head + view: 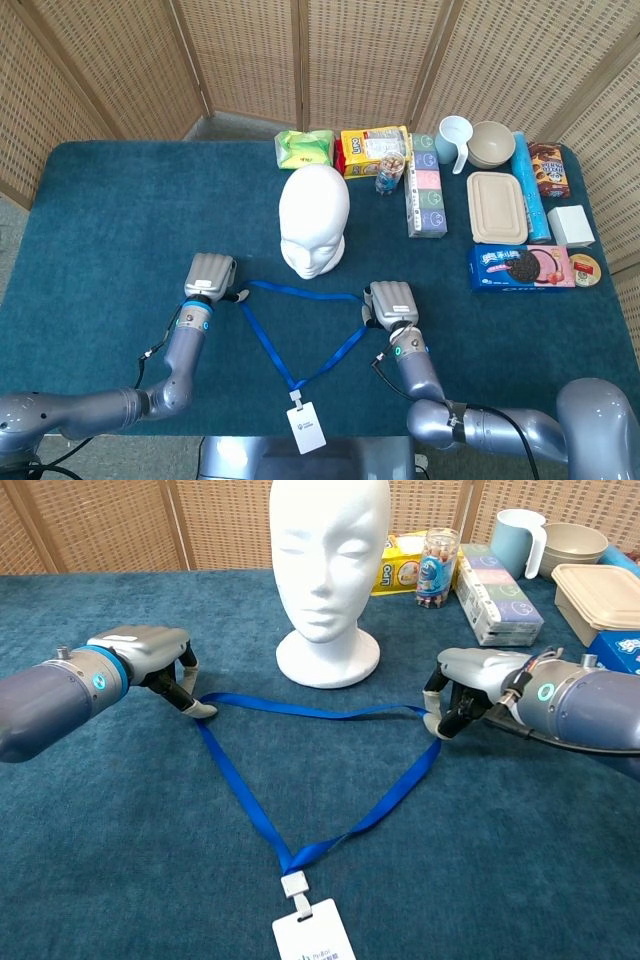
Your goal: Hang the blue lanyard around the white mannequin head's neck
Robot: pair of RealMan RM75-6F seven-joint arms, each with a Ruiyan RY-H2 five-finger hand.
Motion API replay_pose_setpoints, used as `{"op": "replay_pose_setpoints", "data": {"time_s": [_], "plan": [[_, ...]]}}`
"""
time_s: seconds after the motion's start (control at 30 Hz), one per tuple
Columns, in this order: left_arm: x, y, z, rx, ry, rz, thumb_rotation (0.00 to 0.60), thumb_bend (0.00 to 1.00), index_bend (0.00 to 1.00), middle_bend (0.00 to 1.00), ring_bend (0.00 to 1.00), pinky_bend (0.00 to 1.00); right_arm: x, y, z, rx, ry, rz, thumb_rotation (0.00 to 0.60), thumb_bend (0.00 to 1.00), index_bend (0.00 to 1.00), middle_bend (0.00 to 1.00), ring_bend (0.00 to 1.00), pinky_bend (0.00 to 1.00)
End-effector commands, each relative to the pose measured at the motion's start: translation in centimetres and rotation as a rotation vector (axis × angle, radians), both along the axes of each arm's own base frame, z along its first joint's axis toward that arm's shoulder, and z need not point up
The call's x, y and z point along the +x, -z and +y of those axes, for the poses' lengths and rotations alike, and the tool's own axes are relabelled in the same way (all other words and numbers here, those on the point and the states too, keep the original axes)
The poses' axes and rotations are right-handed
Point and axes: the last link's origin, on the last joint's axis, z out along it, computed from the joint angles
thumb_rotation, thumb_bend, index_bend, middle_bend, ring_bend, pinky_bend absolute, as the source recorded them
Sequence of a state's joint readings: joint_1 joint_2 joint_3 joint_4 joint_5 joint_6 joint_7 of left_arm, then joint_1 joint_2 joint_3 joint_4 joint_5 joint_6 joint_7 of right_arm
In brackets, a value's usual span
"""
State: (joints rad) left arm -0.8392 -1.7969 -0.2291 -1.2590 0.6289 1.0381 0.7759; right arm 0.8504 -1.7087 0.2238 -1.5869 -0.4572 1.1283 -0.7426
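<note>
Blue cloth covers the counter [120, 880], where the blue lanyard [300, 780] lies flat in a triangle. Left hand [150, 660] and right hand [465, 685] each pinch a corner. Beyond stands the white mannequin head [328, 570], neck bare: lifting over remains.

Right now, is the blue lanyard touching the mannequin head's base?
Apart. The chest view shows a strip of bare tablecloth between the blue lanyard and the round base of the mannequin head; the lanyard's top span runs in front of it.
</note>
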Motion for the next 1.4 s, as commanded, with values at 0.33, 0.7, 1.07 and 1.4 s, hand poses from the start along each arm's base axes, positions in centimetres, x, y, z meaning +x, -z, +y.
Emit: {"op": "replay_pose_setpoints", "data": {"time_s": [0.33, 0.7, 1.07, 1.4], "plan": [[-0.2, 0.31, 0.11, -0.005, -0.021, -0.004, 0.418, 0.28, 0.64, 0.97, 1.0, 1.0, -0.26, 0.02, -0.04, 0.0, 0.011, 0.009, 0.581, 0.59, 0.64, 0.97, 1.0, 1.0], [-0.09, 0.67, 0.16, -0.009, -0.023, -0.001, 0.425, 0.3, 0.64, 0.97, 1.0, 1.0, -0.39, -0.04, -0.13, -0.006, 0.017, 0.009, 0.587, 0.59, 0.64, 0.97, 1.0, 1.0], [-0.07, 0.63, 0.27, -0.001, -0.03, -0.013, 0.422, 0.31, 0.65, 0.97, 1.0, 1.0, -0.57, -0.18, -0.21, -0.009, 0.025, 0.012, 0.595, 0.59, 0.64, 0.98, 1.0, 1.0], [0.26, 0.26, 0.26, 0.011, -0.022, -0.024, 0.422, 0.32, 0.65, 0.97, 1.0, 1.0, -0.55, -0.29, -0.18, -0.01, 0.028, 0.007, 0.592, 0.59, 0.64, 0.98, 1.0, 1.0]]}}
